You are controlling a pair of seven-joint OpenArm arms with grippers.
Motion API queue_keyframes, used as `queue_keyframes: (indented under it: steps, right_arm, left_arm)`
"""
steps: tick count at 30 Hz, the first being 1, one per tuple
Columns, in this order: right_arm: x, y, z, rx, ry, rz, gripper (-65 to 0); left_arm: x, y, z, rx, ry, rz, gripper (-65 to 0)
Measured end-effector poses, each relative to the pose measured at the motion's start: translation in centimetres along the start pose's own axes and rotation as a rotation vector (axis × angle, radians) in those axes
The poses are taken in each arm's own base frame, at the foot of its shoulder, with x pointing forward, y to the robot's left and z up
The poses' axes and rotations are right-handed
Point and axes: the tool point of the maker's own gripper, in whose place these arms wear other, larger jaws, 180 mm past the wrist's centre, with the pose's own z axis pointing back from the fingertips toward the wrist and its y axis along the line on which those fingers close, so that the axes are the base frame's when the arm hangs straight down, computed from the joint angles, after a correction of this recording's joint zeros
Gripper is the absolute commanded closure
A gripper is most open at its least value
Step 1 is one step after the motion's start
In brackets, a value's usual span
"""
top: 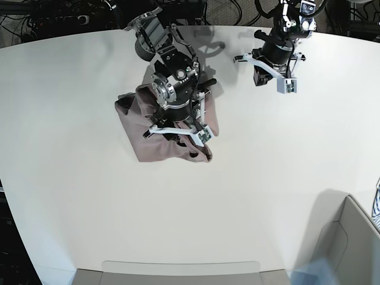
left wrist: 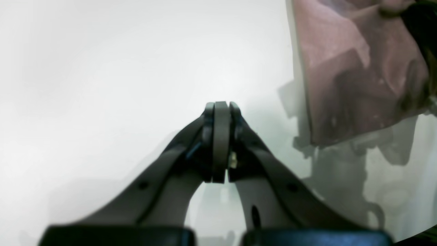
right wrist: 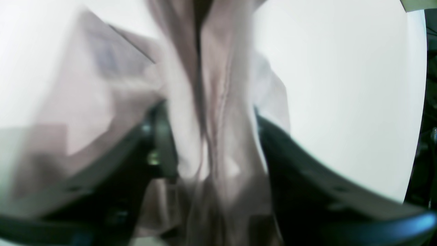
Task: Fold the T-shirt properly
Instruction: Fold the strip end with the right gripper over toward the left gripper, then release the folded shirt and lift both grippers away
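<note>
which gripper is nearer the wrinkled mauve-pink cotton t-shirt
Right. The right gripper is opening around a bunch of the mauve-pink cotton T-shirt. The left gripper is shut on nothing, apart from it over bare table.

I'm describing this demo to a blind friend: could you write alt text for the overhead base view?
A robot's right gripper is above a crumpled mauve-pink T-shirt on a white table, opening around a bunch of its fabric. The left gripper hangs shut and empty over bare table further right, apart from the shirt. A grey bin sits at the lower right corner.
</note>
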Motion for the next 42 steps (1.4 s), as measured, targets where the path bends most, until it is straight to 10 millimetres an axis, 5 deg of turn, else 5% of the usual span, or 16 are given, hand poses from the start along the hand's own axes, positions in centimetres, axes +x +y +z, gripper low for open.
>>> queue_keyframes:
  steps: [9, 12, 14, 19, 23, 27, 34, 38, 42]
  right_arm:
    - [6.2, 8.1, 5.0, 0.172, -0.289, 0.111, -32.8]
    - [7.6, 6.2, 6.5, 0.143, -0.355, 0.049, -31.8]
    - [7.7, 3.1, 6.3, 0.084, -0.362, -0.018, -30.2]
    - [2.7, -5.0, 3.5, -0.013, -0.257, -0.214, -17.5]
    - [-2.7, -10.3, 2.1, -0.062, -0.169, -0.304, -0.4]
    - [-5.7, -13.5, 1.5, -0.081, -0.131, -0.341, 0.0]
    - [-11.2, -11.9, -1.0, 0.066, 0.071, -0.178, 0.0]
    - [-12.4, -10.8, -0.8, 0.105, 0.097, -0.119, 0.0]
    - [-13.8, -5.4, 0.2, 0.251, 0.123, -0.011, 0.0]
  left_arm:
    - [-0.1, 0.1, -0.1, 0.003, 0.004, 0.001, 0.0]
    - [-0.1, 0.1, -0.1, 0.0, 0.004, 0.0, 0.0]
    - [-0.1, 0.2, -0.1, 0.005, 0.004, 0.002, 0.0]
    - [0.2, -2.0, -0.5, -0.069, 0.001, -0.055, 0.0]
    - [1.6, -9.7, -1.0, -0.325, -0.044, -0.198, 0.0]
    - [0.3, -15.9, -0.1, -0.51, -0.019, -0.301, 0.0]
    - [-2.3, -19.2, -1.1, -0.626, 0.07, -0.573, 0.0]
    - [-4.1, -18.2, -3.7, -0.573, 0.169, -0.583, 0.0]
    - [-4.5, -14.1, -7.3, -0.422, 0.244, -0.517, 0.0]
